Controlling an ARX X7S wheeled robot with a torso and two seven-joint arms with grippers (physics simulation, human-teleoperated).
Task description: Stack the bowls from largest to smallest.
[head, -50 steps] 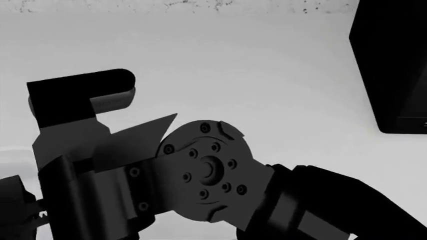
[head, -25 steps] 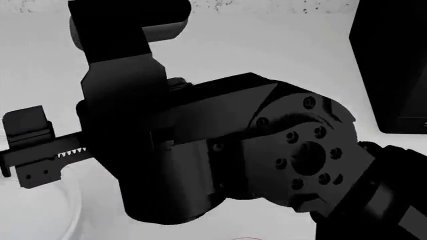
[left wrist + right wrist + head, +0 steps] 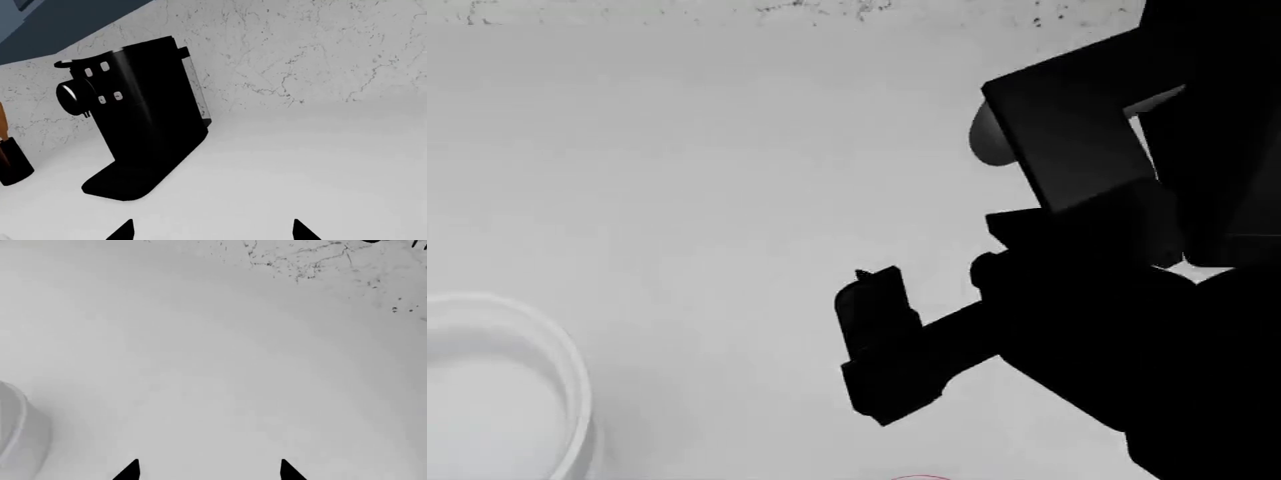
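A glossy white bowl (image 3: 507, 400) sits on the white counter at the lower left of the head view, cut off by the frame. Its side also shows in the right wrist view as the white bowl (image 3: 15, 435). A thin red arc (image 3: 921, 478) at the head view's bottom edge looks like the red bowl's rim. My right gripper (image 3: 881, 345) hangs open over bare counter, well to the right of the white bowl, and shows empty as the right gripper (image 3: 208, 472). My left gripper (image 3: 212, 232) is open and empty, out of the head view.
The black toaster (image 3: 1228, 100) stands at the far right, partly behind my right arm. In the left wrist view a black coffee machine (image 3: 140, 125) stands against the marbled wall, with a dark holder (image 3: 13, 162) beside it.
My right arm has swung across the head view from lower left to the right side. That has uncovered the white bowl at the lower left.
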